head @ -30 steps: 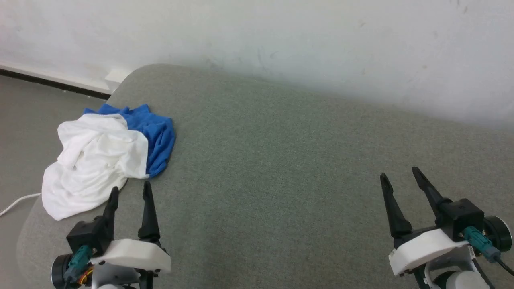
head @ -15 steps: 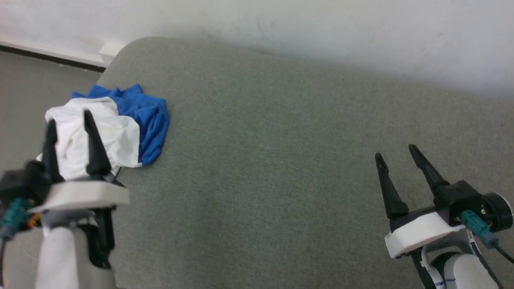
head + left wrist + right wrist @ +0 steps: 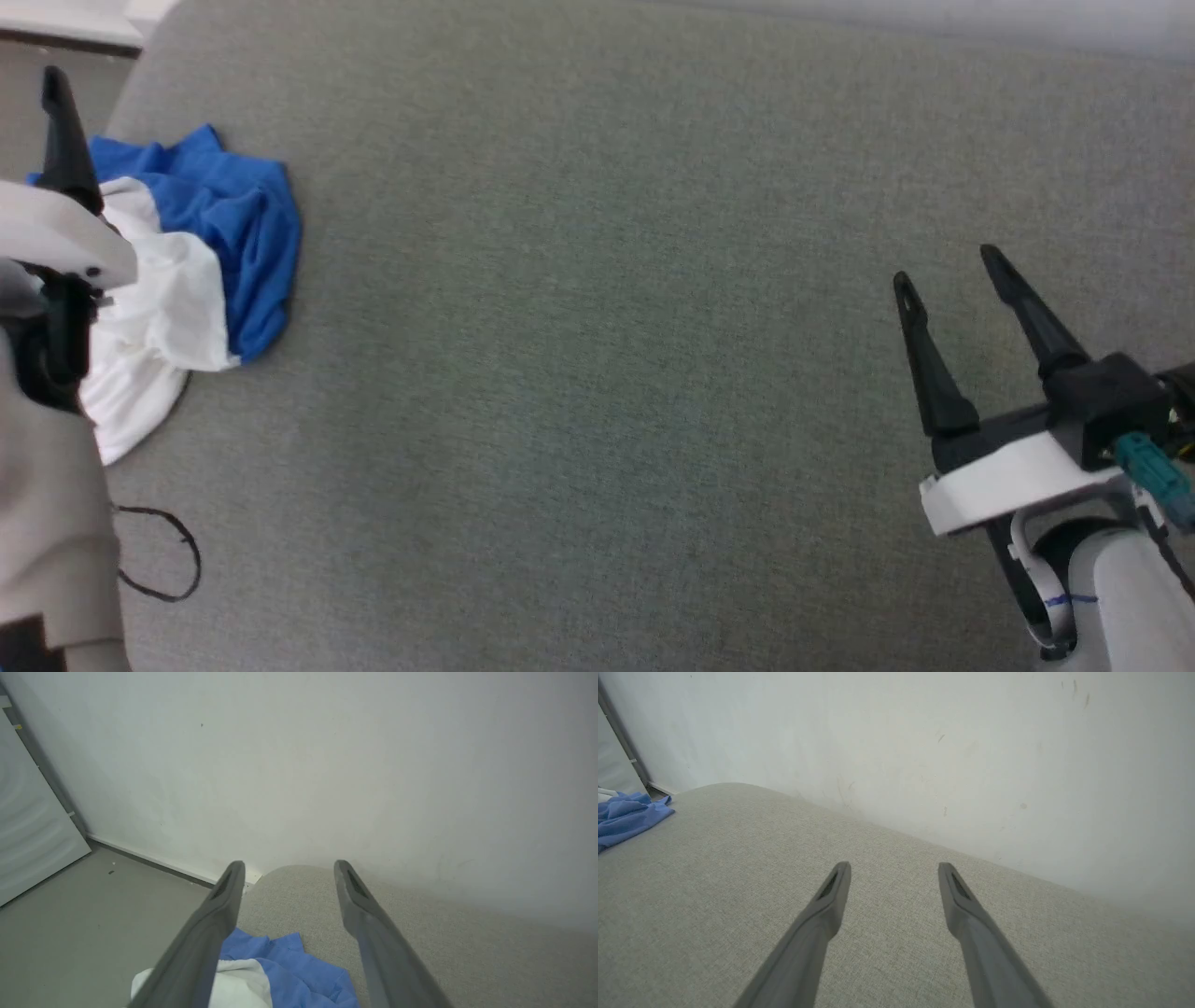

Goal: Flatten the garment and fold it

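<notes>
The garment (image 3: 215,243) lies on the padded surface (image 3: 597,327), at its left edge near the far corner. The left gripper (image 3: 287,865) hangs over the garment. The right gripper (image 3: 943,266) hovers above bare padding, well to the right. The wall (image 3: 327,765) stands behind the surface, and the floor (image 3: 93,905) lies to its left.

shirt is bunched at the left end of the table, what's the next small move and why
Probably lower the left pincer onto the shirt: it hangs open above the crumpled heap, fingers aimed past it, gripping nothing. The right pincer is open too, far across the table.
</notes>
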`<state>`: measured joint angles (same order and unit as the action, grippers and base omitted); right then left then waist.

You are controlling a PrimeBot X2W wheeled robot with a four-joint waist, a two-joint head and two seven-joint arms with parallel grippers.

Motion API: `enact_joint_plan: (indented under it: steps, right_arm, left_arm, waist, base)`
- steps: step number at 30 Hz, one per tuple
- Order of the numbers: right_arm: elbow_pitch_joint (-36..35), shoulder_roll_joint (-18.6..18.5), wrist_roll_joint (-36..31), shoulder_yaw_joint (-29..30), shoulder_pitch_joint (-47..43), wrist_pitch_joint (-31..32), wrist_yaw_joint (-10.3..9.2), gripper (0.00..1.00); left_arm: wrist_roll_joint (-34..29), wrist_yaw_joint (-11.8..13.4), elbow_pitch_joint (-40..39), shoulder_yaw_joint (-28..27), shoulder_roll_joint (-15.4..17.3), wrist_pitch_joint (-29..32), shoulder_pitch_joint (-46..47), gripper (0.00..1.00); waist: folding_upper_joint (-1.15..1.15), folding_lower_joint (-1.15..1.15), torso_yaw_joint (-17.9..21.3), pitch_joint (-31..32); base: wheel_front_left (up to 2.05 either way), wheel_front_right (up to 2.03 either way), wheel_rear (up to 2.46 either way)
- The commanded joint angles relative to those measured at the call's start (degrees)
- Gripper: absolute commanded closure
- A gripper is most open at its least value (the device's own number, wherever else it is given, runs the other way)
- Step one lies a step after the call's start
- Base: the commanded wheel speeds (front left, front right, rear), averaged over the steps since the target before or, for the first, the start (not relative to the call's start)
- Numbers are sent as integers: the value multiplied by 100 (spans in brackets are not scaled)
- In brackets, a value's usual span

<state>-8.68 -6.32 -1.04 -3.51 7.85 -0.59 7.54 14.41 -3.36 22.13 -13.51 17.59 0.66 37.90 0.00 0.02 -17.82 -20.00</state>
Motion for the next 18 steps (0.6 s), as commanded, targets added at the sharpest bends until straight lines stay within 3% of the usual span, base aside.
enact_joint_plan:
  steps: [1, 15, 16, 18]
  right_arm:
    - [-85, -46, -21, -10, 159, 4, -4, 0]
    - [-74, -67, 50, -77, 609, -171, -5, 0]
    - [-60, -62, 51, -85, 633, -187, -5, 0]
    - [-18, -51, 53, -104, 680, -220, -5, 0]
  left_arm:
    - [73, -48, 266, 7, 124, 177, 264, 0]
    - [618, -69, 3071, -151, 937, 2675, 1070, 0]
    - [652, -110, 3198, -136, 969, 2843, 1097, 14]
    - [721, -188, 3382, -110, 1028, 3075, 1177, 63]
  waist:
    - [0, -2, 269, -649]
    - [0, -2, 552, -1396]
    - [0, -2, 553, -1420]
    - [0, -2, 543, -1447]
  base:
    - [0, 0, 0]
    - [0, 0, 0]
    - [0, 0, 0]
    - [0, 0, 0]
